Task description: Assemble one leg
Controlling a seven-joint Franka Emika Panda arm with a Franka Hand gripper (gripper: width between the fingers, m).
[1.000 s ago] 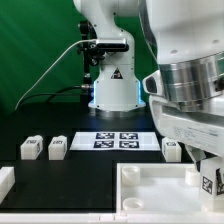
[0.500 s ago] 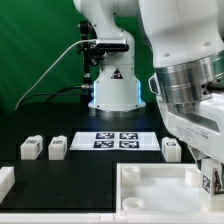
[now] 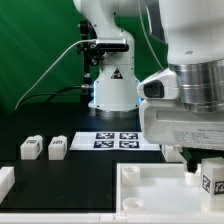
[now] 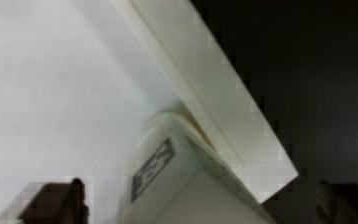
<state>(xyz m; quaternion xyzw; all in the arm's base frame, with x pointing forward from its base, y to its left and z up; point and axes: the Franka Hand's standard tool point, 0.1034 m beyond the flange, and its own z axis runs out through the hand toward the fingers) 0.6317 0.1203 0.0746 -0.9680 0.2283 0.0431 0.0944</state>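
A leg (image 3: 212,182), a small white post with a square tag, stands at the near right corner of the large white tray-like part (image 3: 150,178) on the exterior view's right. My gripper (image 3: 207,168) hangs right over this leg. In the wrist view the leg (image 4: 179,170) lies between my two dark fingertips (image 4: 51,202), with a gap showing on each side, so the gripper (image 4: 197,205) is open around it. The tray's raised wall (image 4: 211,80) runs beside the leg. Two more legs (image 3: 31,148) (image 3: 57,147) stand on the table at the exterior view's left.
The marker board (image 3: 118,140) lies behind the tray, in front of the arm's base (image 3: 112,90). A white part (image 3: 5,180) sits at the exterior view's left edge. My wide hand (image 3: 185,120) hides the table at the right of the marker board.
My hand has turned, now partly covering the leg that stood right of the marker board. The leg at the tray corner has stayed in place.
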